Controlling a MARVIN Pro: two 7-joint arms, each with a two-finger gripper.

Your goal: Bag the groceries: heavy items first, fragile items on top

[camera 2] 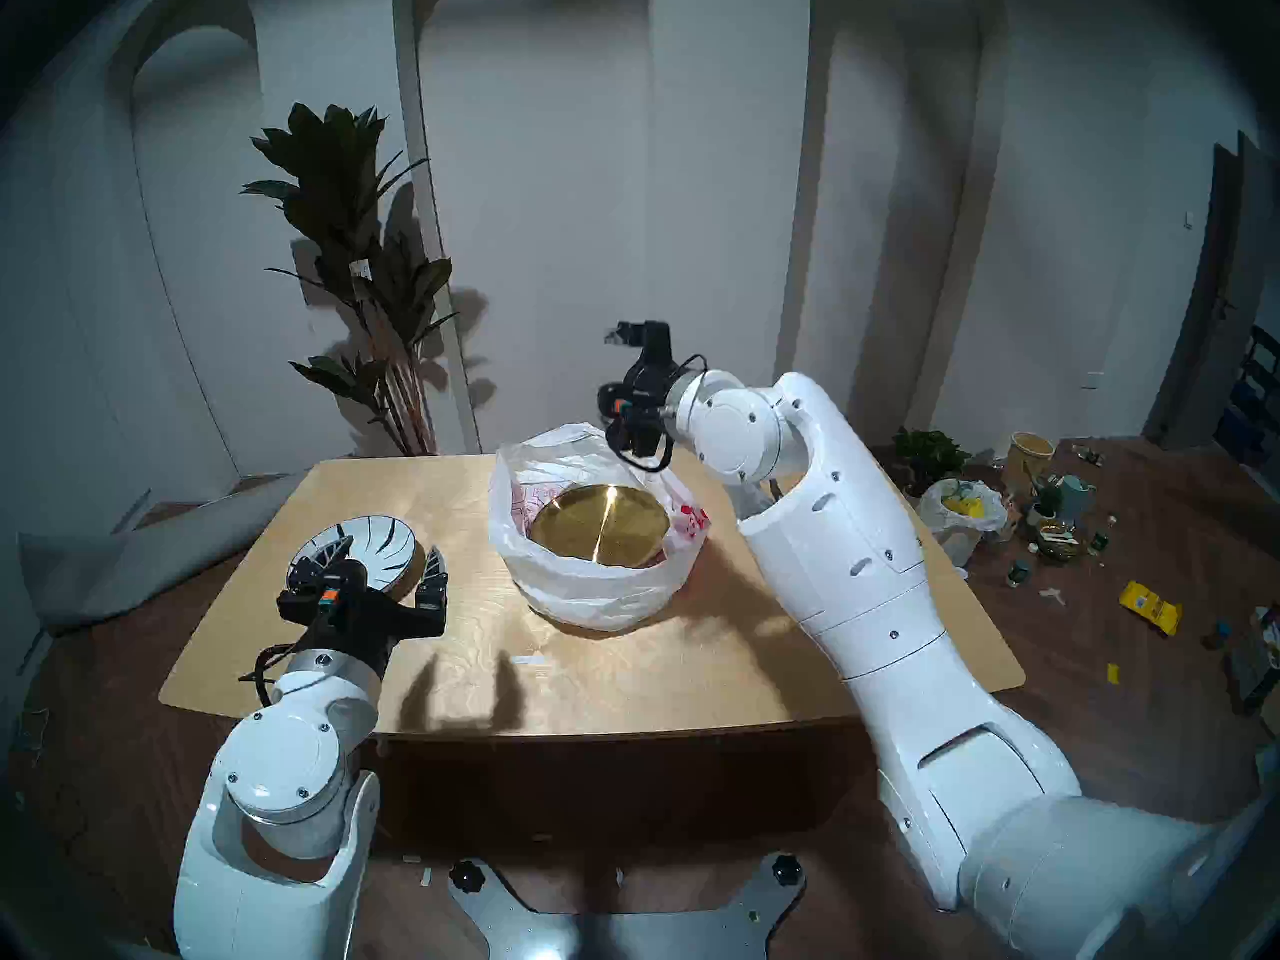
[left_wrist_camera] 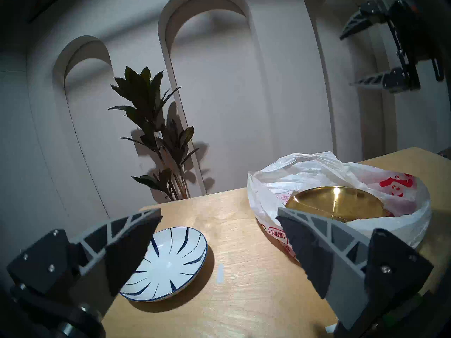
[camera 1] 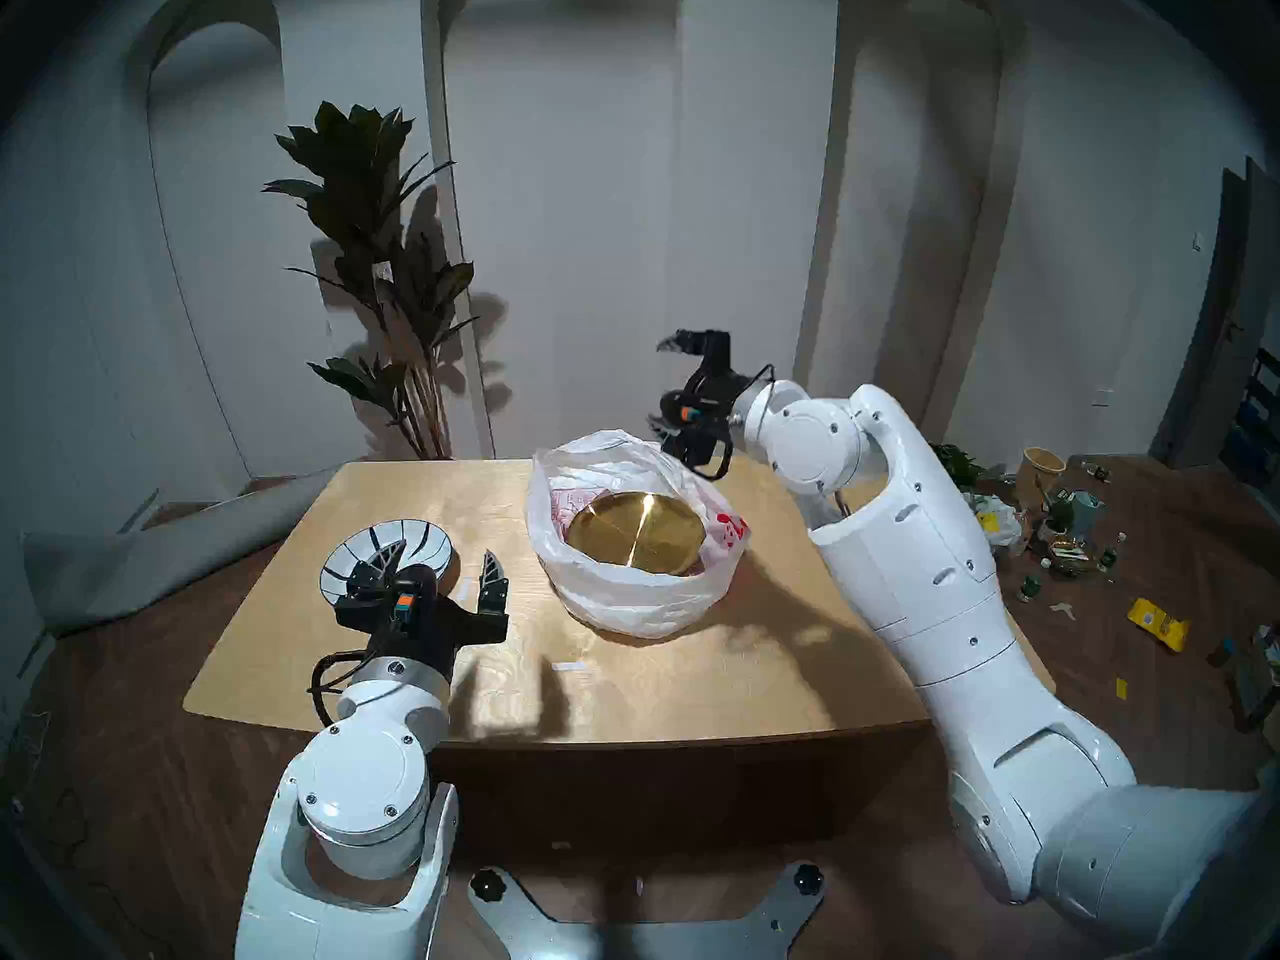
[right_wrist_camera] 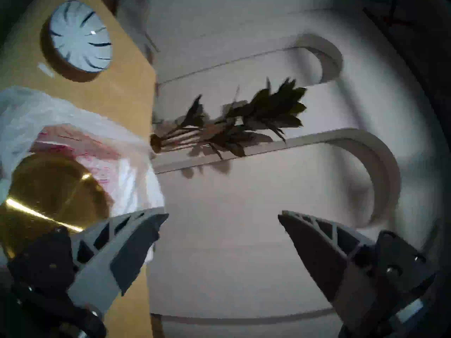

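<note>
Left gripper (camera 1: 443,569) spread, held well above the table — gold plate (camera 1: 634,530) bagged, right gripper (camera 1: 663,383) spread above.

Pale walls with tall arched recesses (camera 1: 554,176) back a light wooden worktop (camera 1: 429,522) on dark wood flooring (camera 1: 138,764). A leafy potted plant (camera 1: 374,259) stands against the wall; clutter (camera 1: 1067,522) litters the floor at right.

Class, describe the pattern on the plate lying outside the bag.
White plate: dark blue curved stripes radiating from centre, dark rim; clearest in left wrist view.
</note>
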